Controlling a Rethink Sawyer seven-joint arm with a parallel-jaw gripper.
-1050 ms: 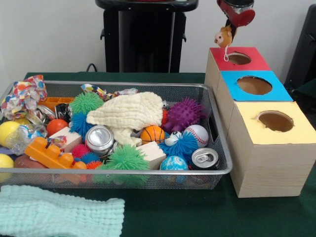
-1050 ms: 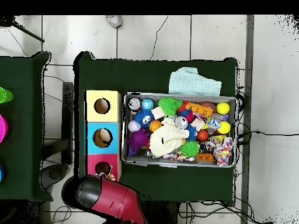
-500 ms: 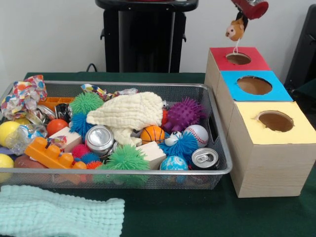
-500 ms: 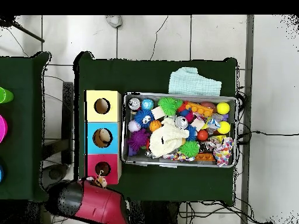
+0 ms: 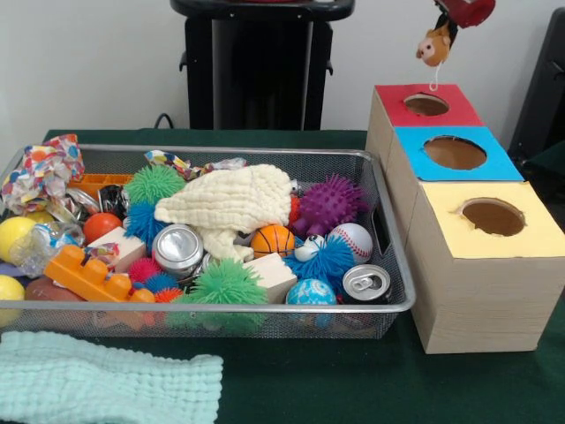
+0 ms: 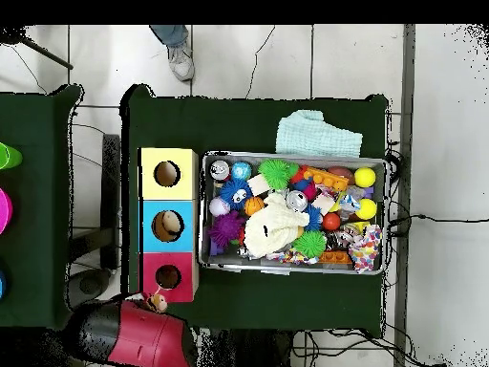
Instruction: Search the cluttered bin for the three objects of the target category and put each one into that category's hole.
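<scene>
A small monkey toy (image 5: 431, 47) dangles in the air from the pincer (image 5: 450, 19), which is clenched on it, just beyond the red-topped box (image 5: 427, 104) and past its hole. From above, the toy (image 6: 158, 302) hangs off that box's outer edge. Blue (image 5: 455, 153) and yellow (image 5: 491, 217) boxes follow in line. Beside them the mesh bin (image 5: 388, 256) sits crammed with toys on the green surface (image 5: 353, 380).

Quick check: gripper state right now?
Gripper: closed on the small brown plush monkey toy, hanging above the red-topped box.
</scene>
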